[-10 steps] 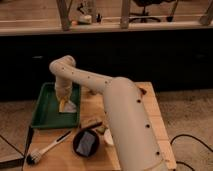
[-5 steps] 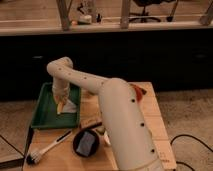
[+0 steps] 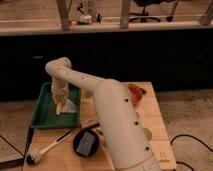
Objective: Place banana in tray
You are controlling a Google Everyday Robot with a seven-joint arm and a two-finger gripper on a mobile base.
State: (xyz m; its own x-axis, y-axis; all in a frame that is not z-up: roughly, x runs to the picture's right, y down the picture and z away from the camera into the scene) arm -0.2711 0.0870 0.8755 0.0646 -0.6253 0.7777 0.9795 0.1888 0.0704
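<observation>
Banana [image 3: 59, 107], hand [image 3: 60, 101] over tray [image 3: 42, 120] centre

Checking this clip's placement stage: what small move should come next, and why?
Probably open the gripper fully, to let the banana go in the tray. The banana lies low inside the tray's rim, right at the gripper's tip, so placement looks nearly done; whether it is released cannot be told.

Small yellow banana [image 3: 59, 107] hangs near-upright beneath the end effector [image 3: 60, 100], over the dark green tray [image 3: 42, 121].
</observation>
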